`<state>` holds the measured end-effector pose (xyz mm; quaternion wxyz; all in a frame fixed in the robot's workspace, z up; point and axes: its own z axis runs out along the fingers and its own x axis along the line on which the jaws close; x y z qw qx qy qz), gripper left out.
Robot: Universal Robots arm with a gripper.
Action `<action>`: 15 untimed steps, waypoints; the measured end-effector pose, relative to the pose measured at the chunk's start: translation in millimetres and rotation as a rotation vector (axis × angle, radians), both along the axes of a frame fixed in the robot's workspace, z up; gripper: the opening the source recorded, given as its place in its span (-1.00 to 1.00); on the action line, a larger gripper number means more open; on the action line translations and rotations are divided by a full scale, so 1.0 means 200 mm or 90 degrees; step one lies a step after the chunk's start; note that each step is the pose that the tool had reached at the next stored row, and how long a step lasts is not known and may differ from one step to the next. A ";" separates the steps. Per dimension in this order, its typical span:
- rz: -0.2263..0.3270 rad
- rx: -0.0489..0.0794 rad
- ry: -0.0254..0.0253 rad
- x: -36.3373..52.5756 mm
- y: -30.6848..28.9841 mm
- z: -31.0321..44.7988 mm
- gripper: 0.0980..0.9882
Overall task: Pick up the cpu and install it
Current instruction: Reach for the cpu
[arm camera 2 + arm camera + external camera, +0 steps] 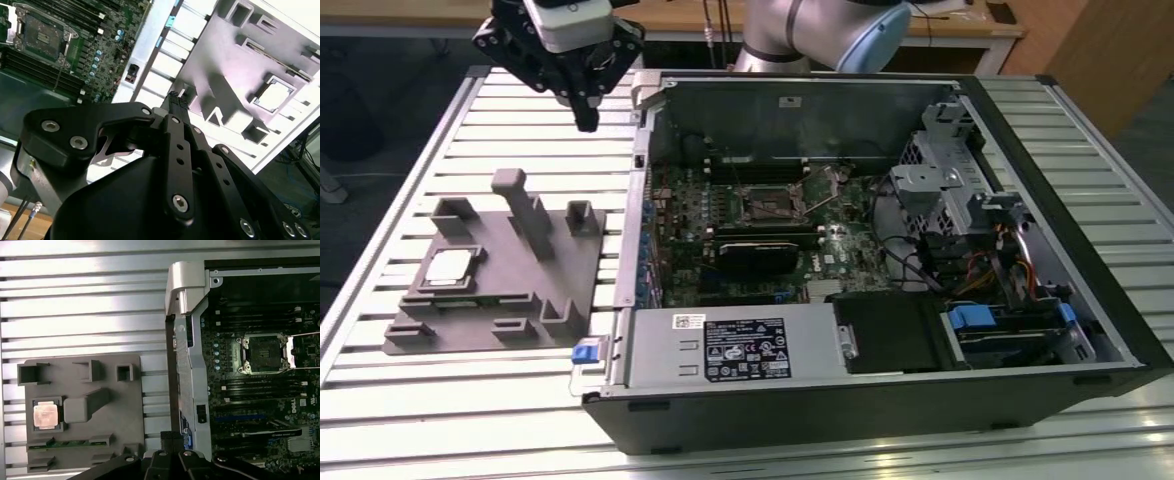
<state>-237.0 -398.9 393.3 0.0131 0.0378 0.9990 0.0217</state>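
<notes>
Open case [854,410] nearest, on pale slatted surface [440,420]. Cpu [450,268] sits in grey fixture [520,255], exterior view's left. Hand [587,122] above gap between case and fixture, fingers together, empty. Dark floor [400,60] beyond.

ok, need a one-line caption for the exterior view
Gripper hovers by the open PC case edge; the cpu sits in the grey fixture on the table.

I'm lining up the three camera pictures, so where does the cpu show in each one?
Exterior view: the cpu lies in a recess of the grey fixture, toward the exterior view's left.
First wrist view: the cpu sits in that recess, beside the fixture's thick block.
Second wrist view: the cpu lies beyond the fixture's posts.
Shared landmark: the metal-framed socket on the motherboard.
</notes>
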 end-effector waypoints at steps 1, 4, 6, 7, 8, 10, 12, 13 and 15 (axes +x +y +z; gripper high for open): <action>0.000 0.000 0.0000 -0.010 0.000 0.000 -0.98; 0.000 0.000 0.0000 -0.038 0.000 0.000 -0.98; 0.000 0.000 0.0000 -0.058 0.000 0.000 -0.98; 0.000 0.000 0.0000 -0.067 0.000 0.000 -0.98; 0.000 0.000 0.0000 -0.077 0.000 0.000 -0.98; 0.000 0.000 0.0000 -0.096 0.000 0.000 -0.98; 0.000 0.000 0.0000 -0.116 0.000 0.000 -0.98; 0.000 0.000 0.0000 -0.126 0.000 0.000 -0.98; 0.000 0.000 0.0000 -0.146 0.000 0.000 -0.98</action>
